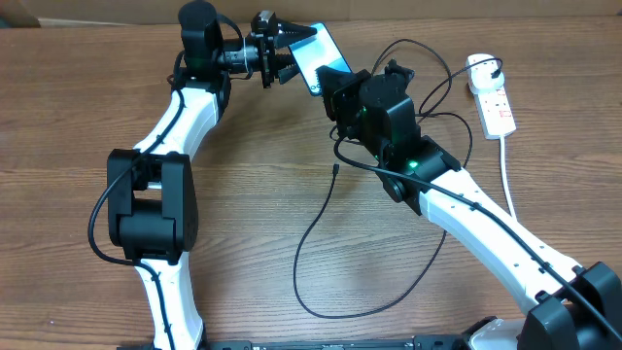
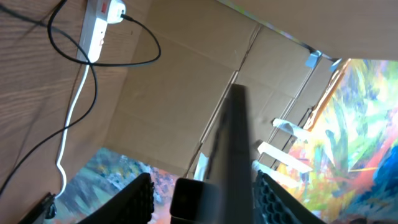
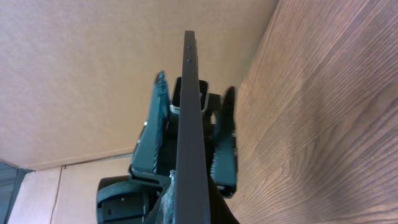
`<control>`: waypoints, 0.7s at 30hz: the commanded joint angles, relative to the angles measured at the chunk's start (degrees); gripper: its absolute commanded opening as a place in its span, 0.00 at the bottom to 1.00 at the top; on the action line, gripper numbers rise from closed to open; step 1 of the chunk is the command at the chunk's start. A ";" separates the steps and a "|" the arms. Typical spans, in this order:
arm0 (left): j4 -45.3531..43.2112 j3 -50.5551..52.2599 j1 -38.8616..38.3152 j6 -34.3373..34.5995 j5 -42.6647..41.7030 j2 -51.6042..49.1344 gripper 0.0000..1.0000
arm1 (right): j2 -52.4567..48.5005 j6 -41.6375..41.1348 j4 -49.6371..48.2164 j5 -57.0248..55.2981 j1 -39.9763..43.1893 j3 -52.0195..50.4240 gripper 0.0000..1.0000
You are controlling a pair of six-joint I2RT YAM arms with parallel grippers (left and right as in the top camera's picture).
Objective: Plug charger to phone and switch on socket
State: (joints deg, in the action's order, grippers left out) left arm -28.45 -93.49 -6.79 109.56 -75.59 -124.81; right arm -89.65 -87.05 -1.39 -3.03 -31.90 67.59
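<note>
Phone point(image 1: 319, 58) held tilted above desk point(image 1: 78, 97), right tool point(image 1: 333, 86) pinching one end; left tool point(image 1: 294, 53) spread astride the other end, not touching; charger point(image 1: 316, 219) looped on desk, plugged into socket point(image 1: 492, 97)

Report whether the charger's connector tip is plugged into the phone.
Unplugged: the connector tip lies loose on the table, away from the phone.

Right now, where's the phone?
Overhead view, top centre: the phone is held in the right gripper, with the left gripper straddling its other end; the power strip lies further right.
</note>
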 commanded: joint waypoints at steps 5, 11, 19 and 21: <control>-2.47 -0.96 -0.85 -0.31 -0.50 0.11 0.39 | 0.04 -2.16 0.17 -0.96 0.09 1.01 0.04; -2.43 -0.96 -1.64 -0.31 -0.48 0.11 0.39 | 0.04 -2.16 -0.15 -0.96 0.09 1.01 0.04; -1.84 -0.96 -3.28 -0.31 0.59 0.11 0.39 | 0.04 -2.12 -0.22 -0.94 0.09 1.01 0.04; -1.84 -0.96 -3.28 -0.31 0.61 0.11 0.39 | 0.04 -2.12 -0.13 -0.96 0.09 1.01 0.04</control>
State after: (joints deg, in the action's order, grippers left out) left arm -30.24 -93.49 -9.78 109.54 -75.57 -124.81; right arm -89.76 -89.01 -0.38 -3.64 -31.81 67.59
